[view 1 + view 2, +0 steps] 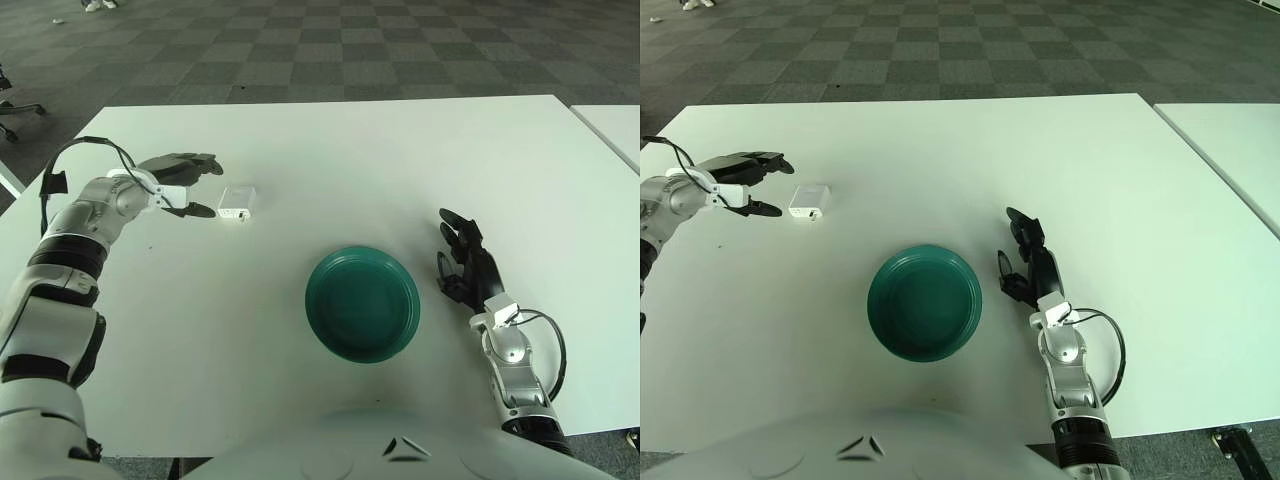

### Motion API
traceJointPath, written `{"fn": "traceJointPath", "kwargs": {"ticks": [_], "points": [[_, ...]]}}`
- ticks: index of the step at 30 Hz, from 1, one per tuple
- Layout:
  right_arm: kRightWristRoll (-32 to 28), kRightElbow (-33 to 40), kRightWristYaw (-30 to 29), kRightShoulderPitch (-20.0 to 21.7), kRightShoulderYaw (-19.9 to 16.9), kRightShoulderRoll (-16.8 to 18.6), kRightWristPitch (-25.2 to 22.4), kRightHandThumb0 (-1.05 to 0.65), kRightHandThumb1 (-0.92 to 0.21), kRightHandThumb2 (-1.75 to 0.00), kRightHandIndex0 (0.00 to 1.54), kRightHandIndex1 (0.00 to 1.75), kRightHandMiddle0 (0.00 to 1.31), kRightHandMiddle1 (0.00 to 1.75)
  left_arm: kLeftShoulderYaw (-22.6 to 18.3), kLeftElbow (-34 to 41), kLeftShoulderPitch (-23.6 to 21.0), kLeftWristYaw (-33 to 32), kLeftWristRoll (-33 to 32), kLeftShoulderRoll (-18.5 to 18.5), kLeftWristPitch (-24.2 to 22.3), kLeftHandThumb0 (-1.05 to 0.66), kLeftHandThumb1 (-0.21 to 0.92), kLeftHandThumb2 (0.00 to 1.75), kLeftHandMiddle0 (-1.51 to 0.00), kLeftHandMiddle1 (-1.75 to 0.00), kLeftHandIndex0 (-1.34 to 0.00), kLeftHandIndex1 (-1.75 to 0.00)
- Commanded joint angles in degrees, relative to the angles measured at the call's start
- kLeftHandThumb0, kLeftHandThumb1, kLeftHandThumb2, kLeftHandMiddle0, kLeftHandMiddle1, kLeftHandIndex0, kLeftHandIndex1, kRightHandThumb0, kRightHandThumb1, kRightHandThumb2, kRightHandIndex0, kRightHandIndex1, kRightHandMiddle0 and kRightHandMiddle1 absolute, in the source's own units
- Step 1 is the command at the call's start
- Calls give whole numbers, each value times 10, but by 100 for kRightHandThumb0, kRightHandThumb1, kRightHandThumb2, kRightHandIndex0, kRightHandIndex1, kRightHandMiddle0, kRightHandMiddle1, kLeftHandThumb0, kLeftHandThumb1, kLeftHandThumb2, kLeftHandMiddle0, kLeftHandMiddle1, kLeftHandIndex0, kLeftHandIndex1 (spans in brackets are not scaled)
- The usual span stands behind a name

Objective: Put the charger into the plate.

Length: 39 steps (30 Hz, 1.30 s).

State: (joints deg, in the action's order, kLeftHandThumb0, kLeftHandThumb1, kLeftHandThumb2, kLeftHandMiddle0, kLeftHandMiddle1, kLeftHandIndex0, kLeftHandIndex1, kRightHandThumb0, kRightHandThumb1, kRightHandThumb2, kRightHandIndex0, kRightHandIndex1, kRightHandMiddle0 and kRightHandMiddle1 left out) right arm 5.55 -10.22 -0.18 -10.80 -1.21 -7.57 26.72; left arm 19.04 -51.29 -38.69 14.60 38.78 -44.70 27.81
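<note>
A small white charger (238,203) lies on the white table (330,150), left of centre. My left hand (190,186) hovers just to its left with fingers spread, thumb tip close to the charger but apart from it, holding nothing. A round dark green plate (362,303) sits near the table's front middle, nothing in it. My right hand (464,263) shows to the right of the plate, fingers relaxed and holding nothing.
A second white table (615,125) edges in at the far right. Dark checkered carpet (330,45) lies beyond the table's far edge. A black cable (75,150) loops over my left forearm.
</note>
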Motion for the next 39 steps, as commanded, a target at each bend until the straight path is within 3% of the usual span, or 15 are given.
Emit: {"fn": "traceJointPath", "kwargs": {"ticks": [1,16,39], "points": [[0,-47,1,-21,-1,2,-13,-75,-92,-71,23,1,0,63,11,-16,-21,-16,7,10,-3,-105,92,28,-6,0,0,-82],[-14,-61,5,-18,-4,7,-6,-75,-92,-67,24,1,0,66,45,-82,-57,-49,13,43,-8,-105,92,30,-2,0,0,-87],[-1,-70,-15,-18,0,6,-5,-73,-92,-68,24,1,0,63,73,-144,-91,-82,17,72,-35,-105,92,26,0,0,0,-71]]}}
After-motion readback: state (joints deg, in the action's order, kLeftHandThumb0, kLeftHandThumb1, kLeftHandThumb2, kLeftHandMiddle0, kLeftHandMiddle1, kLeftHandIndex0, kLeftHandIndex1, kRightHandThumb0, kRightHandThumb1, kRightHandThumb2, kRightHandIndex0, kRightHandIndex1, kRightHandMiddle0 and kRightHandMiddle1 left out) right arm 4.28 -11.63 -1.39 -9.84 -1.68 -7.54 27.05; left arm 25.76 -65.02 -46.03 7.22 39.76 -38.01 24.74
